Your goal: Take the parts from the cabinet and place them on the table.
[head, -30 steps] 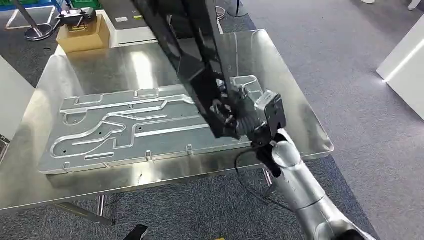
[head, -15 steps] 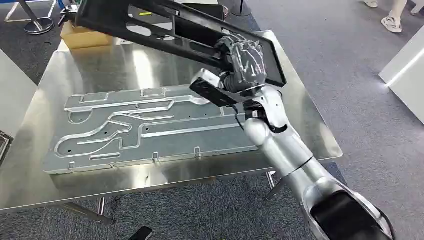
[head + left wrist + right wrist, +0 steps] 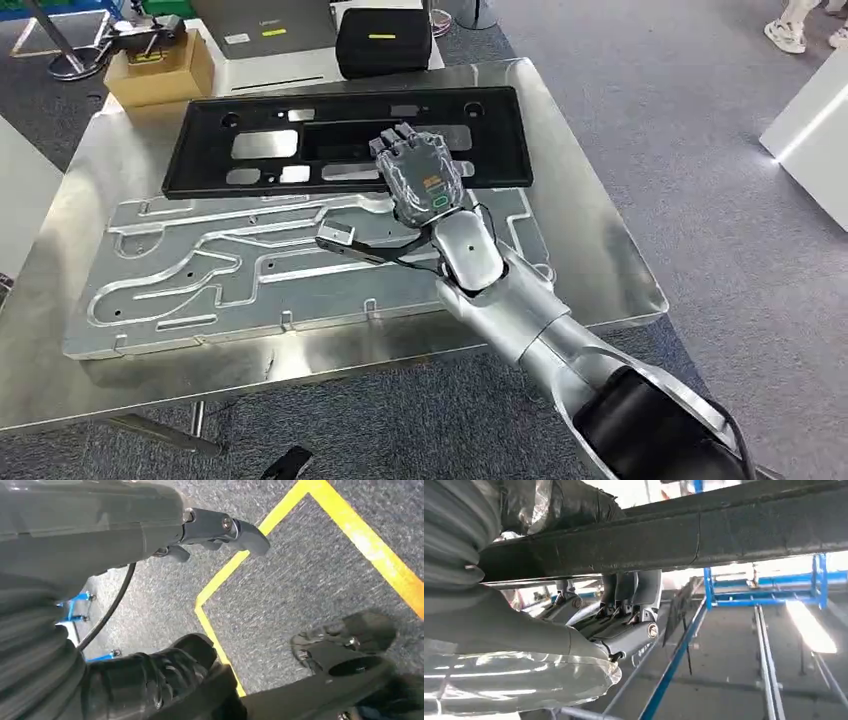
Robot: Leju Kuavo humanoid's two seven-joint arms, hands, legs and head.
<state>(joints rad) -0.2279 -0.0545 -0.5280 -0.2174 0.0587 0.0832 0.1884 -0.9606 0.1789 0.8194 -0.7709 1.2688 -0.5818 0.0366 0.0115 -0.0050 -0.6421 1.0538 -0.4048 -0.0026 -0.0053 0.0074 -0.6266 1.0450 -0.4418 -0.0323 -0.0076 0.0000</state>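
Observation:
A long black plastic frame part (image 3: 350,103) with several cut-outs is held level above the far side of the steel table (image 3: 590,230), its near edge over a machined plate. My right hand (image 3: 420,175) rests over that near edge, palm down, and grips it. In the right wrist view the black part (image 3: 674,535) runs as a dark bar between the fingers and the grey thumb (image 3: 624,630). In the left wrist view my left hand (image 3: 215,530) hangs above grey carpet, fingers apart and holding nothing.
A large machined aluminium plate (image 3: 250,260) covers the table's middle and near side. Beyond the far edge sit a cardboard box (image 3: 160,70), a grey case (image 3: 265,30) and a black case (image 3: 385,45). A person's feet (image 3: 790,30) are at the far right, by a white cabinet (image 3: 810,130).
The black part, held upright a second ago, has swung down and now is held level above the table. My right hand moved forward and down with it.

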